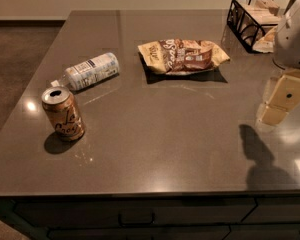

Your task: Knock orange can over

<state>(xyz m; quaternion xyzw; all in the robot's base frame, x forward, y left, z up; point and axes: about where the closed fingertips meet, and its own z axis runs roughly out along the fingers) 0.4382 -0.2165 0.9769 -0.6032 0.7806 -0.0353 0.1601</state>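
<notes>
Camera view shows a small orange-tan aluminium drink can (63, 114) with dark cursive lettering and a silver top, standing upright on a dark grey, glossy desk (165, 139). It stands by the desk's near left corner and casts a round shadow at its base. Just behind the can, close to it but not touching, a clear plastic bottle (90, 71) with a white-and-blue label lies on its side. Further back and to the right of the can rests a crinkled brown-and-cream snack bag (182, 56), lying flat. Well beyond that, far from the can, sits a black wire basket (247, 21). The robot's cream-coloured gripper (282, 101) hangs above the desk, well apart from the can on its right; whether it is spread or closed I cannot tell.
</notes>
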